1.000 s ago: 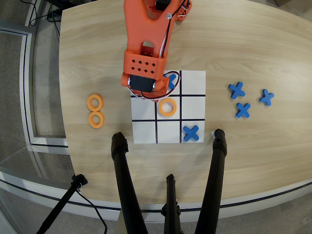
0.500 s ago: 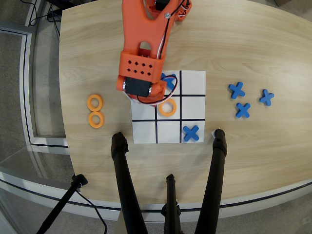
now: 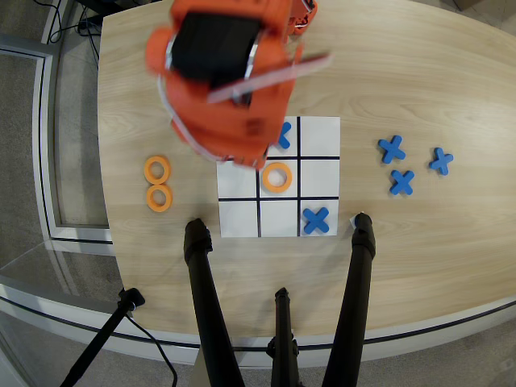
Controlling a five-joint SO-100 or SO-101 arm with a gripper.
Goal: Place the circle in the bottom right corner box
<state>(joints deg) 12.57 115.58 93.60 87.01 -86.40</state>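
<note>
A pale wooden table point(image 3: 419, 72) carries a white grid sheet point(image 3: 321, 129), two orange rings point(image 3: 158, 183) left of it — three blue crosses point(image 3: 411, 164) right.

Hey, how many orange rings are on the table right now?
3. One ring lies in the grid sheet's centre cell; two more rings sit close together on the wood left of the sheet. The arm covers the sheet's upper-left area, so another may be hidden.
</note>
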